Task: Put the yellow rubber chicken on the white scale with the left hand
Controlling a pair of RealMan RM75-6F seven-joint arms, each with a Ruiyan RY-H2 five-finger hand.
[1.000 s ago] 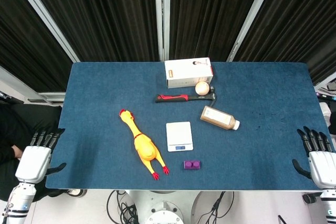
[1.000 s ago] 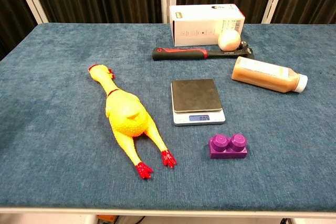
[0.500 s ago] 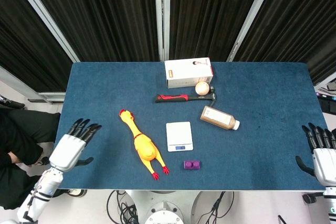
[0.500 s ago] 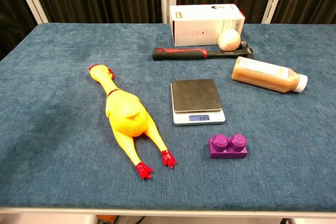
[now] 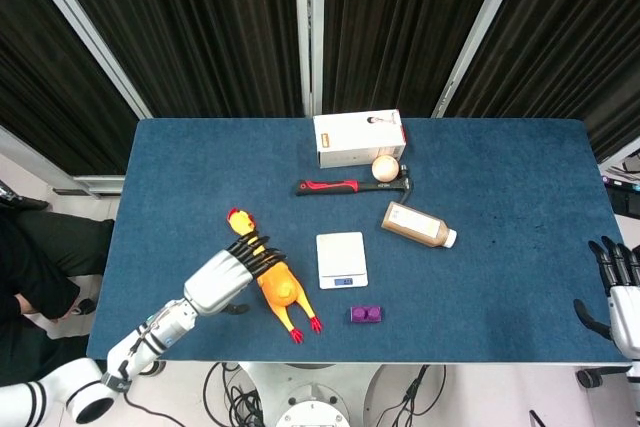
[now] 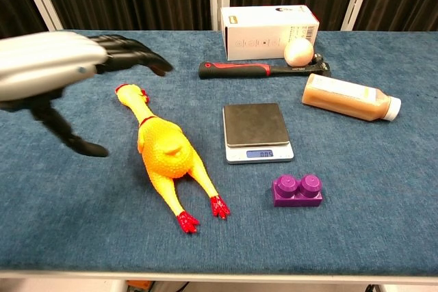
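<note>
The yellow rubber chicken (image 5: 272, 277) (image 6: 166, 154) lies on the blue table, red head to the far left, red feet toward the front edge. The white scale (image 5: 341, 259) (image 6: 256, 132) sits just right of it, its dark platform bare. My left hand (image 5: 228, 272) (image 6: 65, 63) hovers open over the chicken's left side, dark fingers (image 5: 252, 251) spread above its neck and thumb hanging down. It holds nothing. My right hand (image 5: 620, 292) rests open off the table's right edge, seen only in the head view.
A purple block (image 6: 298, 190) lies in front of the scale. Behind the scale are a red-handled hammer (image 6: 260, 69), a white box (image 6: 268, 31) and a cream ball (image 6: 298, 51). A brown bottle (image 6: 348, 97) lies on its side to the right.
My left hand has swept in from beyond the table's left edge and now hovers above the chicken. The right hand slid a little further right. The objects stayed put.
</note>
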